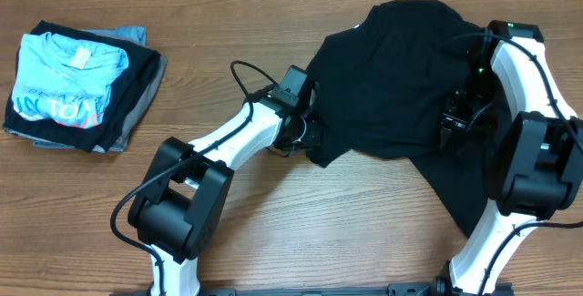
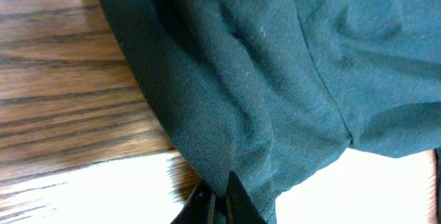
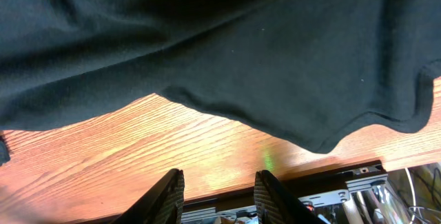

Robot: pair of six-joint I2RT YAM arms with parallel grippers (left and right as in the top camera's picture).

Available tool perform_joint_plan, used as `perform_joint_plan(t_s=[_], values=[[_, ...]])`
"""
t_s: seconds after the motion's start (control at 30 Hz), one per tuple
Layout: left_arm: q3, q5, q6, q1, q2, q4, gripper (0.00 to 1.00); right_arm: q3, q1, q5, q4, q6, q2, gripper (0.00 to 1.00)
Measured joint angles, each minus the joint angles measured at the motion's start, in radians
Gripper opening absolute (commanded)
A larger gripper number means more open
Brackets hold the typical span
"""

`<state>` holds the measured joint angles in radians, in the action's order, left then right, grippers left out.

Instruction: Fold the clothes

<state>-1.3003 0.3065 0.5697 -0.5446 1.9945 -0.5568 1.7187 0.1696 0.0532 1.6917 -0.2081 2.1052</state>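
Left end effector (image 2: 218, 187) pinches the black T-shirt (image 1: 392, 86); right end effector (image 3: 220, 177) spread near its hem.

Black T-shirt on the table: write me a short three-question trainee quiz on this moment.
1. True or false: the left pincer is shut on the black T-shirt.
2. Fill in: the right pincer stands ___, holding nothing.
3. Where does the folded stack topped by the light blue T-shirt lie? A: at the table's left end. B: on the black T-shirt. C: in the right pincer.
Key: 1 true; 2 open; 3 A.
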Motion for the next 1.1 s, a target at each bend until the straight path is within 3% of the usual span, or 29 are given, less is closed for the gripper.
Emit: perform_joint_plan(t_s=[0.17, 0.27, 0.4, 0.7, 0.97, 1.1], values=[[-0.012, 0.000, -0.028, 0.055, 0.000, -0.044, 0.04, -0.009, -0.002, 0.011, 0.002, 0.000, -0.162, 0.39], [-0.042, 0.001, -0.030, 0.136, 0.000, -0.036, 0.04, -0.011, -0.029, 0.027, 0.003, -0.006, -0.315, 0.55], [-0.075, 0.023, -0.030, 0.219, 0.000, -0.026, 0.04, -0.093, -0.099, 0.019, 0.005, -0.068, -0.428, 0.59], [-0.113, 0.067, -0.050, 0.264, 0.000, 0.011, 0.06, -0.505, -0.246, -0.003, -0.070, -0.188, -0.429, 0.61], [-0.113, 0.068, -0.069, 0.264, 0.000, 0.006, 0.10, -0.644, -0.359, -0.029, -0.143, -0.348, -0.429, 0.63], [-0.113, 0.068, -0.073, 0.264, 0.000, 0.005, 0.09, -0.764, -0.367, -0.024, -0.246, -0.420, -0.429, 0.71]])
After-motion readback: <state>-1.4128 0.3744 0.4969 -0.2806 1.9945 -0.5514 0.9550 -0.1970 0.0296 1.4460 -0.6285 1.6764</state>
